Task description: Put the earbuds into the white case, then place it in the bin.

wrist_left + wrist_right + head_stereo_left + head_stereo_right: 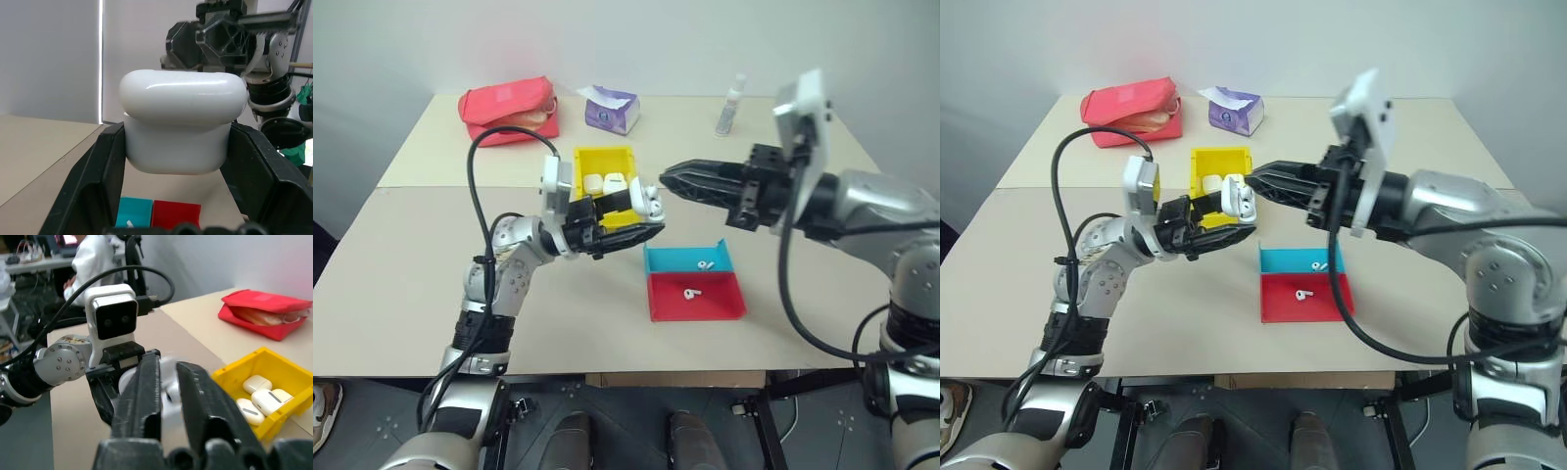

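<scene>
While both arms meet over the middle of the big beige table [431,294], most of the stuff sits further back or to the side. At the far left edge there's a red zip pouch [509,110], with a purple tissue pack [612,110] next to it and a little clear bottle [730,106] off to the far right.

Next down in size, the left gripper [631,227] reaches in from the left and is clamped tight on the white case [649,201], one black finger on each side of the lower half. From the left wrist view the lid looks folded back on the case body. The right gripper [671,178] comes in level from the right, its fingers nearly together with just a narrow gap, tips right at the case; can't tell if they're actually touching it.

The yellow bin [604,157] sits right behind the held case with a few more white cases [259,399] already lying inside. Near the table's front edge, right of the left gripper, is a shallow blue-and-red tray [693,282]. One of the earbuds [707,264] lies in the blue half and another earbud [691,292] in the red half.
</scene>
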Robot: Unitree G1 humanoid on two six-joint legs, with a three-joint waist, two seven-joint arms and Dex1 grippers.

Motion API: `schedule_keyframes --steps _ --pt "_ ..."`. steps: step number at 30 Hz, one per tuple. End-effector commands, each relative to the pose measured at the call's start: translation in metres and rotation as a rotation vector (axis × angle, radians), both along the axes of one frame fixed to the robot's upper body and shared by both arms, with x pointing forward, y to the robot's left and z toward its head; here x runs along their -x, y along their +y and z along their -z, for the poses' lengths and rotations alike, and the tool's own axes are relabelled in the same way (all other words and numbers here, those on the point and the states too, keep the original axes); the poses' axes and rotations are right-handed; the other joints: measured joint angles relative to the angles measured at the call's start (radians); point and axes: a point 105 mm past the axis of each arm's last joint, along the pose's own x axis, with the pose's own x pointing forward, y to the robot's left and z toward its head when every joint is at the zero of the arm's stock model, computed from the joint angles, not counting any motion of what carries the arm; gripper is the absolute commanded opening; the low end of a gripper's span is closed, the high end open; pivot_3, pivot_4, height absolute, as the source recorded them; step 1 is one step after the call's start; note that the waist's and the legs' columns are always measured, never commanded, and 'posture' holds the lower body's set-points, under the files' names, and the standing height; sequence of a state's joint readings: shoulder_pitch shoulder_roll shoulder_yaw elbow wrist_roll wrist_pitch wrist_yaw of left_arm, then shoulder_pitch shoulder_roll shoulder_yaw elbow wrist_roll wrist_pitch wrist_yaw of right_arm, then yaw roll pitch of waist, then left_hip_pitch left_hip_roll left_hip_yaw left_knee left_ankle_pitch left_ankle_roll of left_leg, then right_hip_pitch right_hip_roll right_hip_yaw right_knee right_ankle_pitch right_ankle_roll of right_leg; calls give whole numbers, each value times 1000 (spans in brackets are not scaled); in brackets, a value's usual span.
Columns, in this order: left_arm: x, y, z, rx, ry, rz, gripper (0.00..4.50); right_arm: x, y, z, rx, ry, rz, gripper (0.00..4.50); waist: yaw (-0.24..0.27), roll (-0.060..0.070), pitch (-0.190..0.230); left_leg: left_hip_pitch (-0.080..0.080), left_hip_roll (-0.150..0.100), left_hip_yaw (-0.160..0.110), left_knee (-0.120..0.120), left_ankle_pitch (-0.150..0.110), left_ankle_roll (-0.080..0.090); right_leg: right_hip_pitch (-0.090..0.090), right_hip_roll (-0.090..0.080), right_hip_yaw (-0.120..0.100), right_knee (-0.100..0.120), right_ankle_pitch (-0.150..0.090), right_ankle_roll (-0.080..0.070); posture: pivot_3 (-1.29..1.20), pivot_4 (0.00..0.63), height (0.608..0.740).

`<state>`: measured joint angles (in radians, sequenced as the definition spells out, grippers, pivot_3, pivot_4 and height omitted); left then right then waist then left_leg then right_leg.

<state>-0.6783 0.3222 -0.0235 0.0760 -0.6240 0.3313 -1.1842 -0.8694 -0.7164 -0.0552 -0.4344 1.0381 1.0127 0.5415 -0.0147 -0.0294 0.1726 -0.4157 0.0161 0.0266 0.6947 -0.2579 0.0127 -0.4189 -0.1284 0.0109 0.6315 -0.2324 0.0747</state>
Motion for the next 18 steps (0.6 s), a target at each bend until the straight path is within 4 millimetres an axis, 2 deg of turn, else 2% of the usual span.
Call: schedule_keyframes --steps 1,5,10,14,18 --pt "3 -8 -8 0 -61 30 2797 1 13 -4 68 -35 -42 50 0 0 0 0 0 0 0 0 0 0 0 0 0 0 0 0 150 740" --pt "3 -13 -7 -4 -65 40 2797 1 24 -4 134 -42 -93 50 0 0 0 -2 0 0 0 0 0 -1 0 0 0 0 0 0 150 740" --pt "4 -13 -5 -6 -70 39 2797 0 33 7 303 -53 -114 50 0 0 0 -3 0 0 1 0 0 -2 0 0 0 0 0 0 150 740" --pt "3 -8 -12 35 -69 24 2797 -3 23 15 357 -44 -104 50 2 0 0 -4 0 0 1 0 0 -2 0 -1 0 0 0 0 150 740" --pt "1 0 -19 66 -82 -19 2797 -11 -2 13 355 -21 -25 50 3 0 0 -5 0 -2 2 0 0 -2 0 -2 0 0 1 0 150 740"
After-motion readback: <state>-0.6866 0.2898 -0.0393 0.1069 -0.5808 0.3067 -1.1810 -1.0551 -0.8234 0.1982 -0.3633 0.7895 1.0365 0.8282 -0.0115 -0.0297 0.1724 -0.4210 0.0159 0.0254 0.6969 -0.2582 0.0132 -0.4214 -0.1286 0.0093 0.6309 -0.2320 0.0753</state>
